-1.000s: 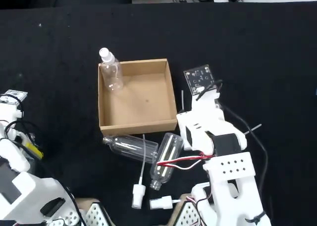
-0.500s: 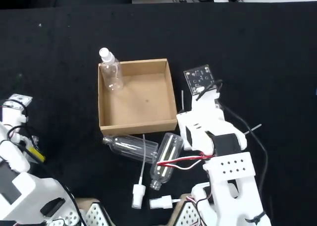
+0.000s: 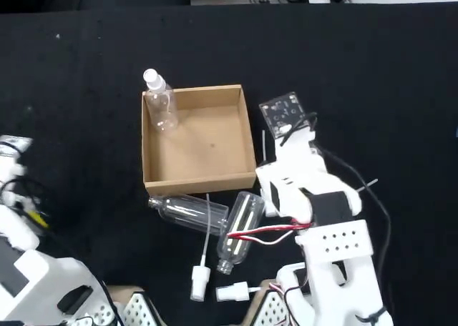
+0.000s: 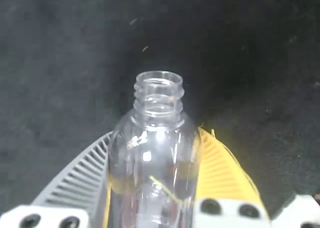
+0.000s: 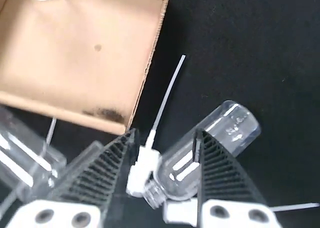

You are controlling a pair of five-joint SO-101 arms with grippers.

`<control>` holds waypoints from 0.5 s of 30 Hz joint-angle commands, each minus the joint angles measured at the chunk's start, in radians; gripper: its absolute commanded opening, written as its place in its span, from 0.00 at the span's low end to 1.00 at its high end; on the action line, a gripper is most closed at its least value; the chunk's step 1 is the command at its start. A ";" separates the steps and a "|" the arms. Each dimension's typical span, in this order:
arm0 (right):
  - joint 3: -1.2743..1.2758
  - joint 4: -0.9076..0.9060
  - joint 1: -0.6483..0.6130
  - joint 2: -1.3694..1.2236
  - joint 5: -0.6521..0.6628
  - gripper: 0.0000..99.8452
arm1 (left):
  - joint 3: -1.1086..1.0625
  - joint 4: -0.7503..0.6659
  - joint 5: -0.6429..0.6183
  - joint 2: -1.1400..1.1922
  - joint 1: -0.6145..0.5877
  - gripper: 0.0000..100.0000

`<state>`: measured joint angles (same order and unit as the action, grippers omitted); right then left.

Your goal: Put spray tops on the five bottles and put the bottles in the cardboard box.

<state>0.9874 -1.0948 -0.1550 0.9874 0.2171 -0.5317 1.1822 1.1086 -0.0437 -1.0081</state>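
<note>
Left claw (image 4: 156,134) is clamped on a bare bottle (image 4: 156,160), open neck pointing away from the wrist, out at the 8 o'clock edge of the table (image 3: 386,68). My worry there: it's slick and round, so I'd guess it twists or slides in the grip as soon as a top gets pushed on. The capped bottle (image 3: 160,103) leans in the 11 o'clock corner of the cardboard box (image 3: 247,136) with its cap poking over the rim, so dropping the next one in carelessly could tip it out. At the box's 6 o'clock, two uncapped bottles (image 3: 189,213) lie side by side and look ready to roll if bumped. One loose spray top (image 3: 199,274) has its tube draped over the left bottle, so lifting either could drag the other along. A second top (image 3: 232,292) sits just beside it. Right claw (image 5: 165,138) is at the box's 4 o'clock corner, jaws apart, straddling both a spray top (image 5: 140,169) and a lying bottle (image 5: 207,145). Close now and I reckon I'd pinch both, or flick the top away. Its dip tube (image 5: 167,90) runs just beside the box wall and could snag there.
</note>
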 commanded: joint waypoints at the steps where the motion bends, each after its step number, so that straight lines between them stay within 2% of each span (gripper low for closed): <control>1: -0.179 -0.201 0.015 0.025 0.183 0.16 | 0.205 0.137 -0.101 -0.012 -0.064 0.06; 5: -0.239 -0.430 -0.023 0.030 0.548 0.16 | 0.278 0.135 -0.282 -0.006 -0.104 0.06; 8: -0.245 -0.548 -0.084 0.030 0.781 0.16 | 0.285 0.147 -0.331 -0.006 -0.101 0.06; 11: -0.249 -0.565 -0.114 0.030 0.809 0.16 | 0.268 0.190 -0.245 -0.005 -0.054 0.06; 15: -0.240 -0.551 -0.115 0.030 0.812 0.16 | 0.242 0.267 -0.046 -0.014 0.033 0.06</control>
<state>0.7956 -1.6456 -0.2486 0.9889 1.0058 -0.3076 1.3771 0.8953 -0.0437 -1.0618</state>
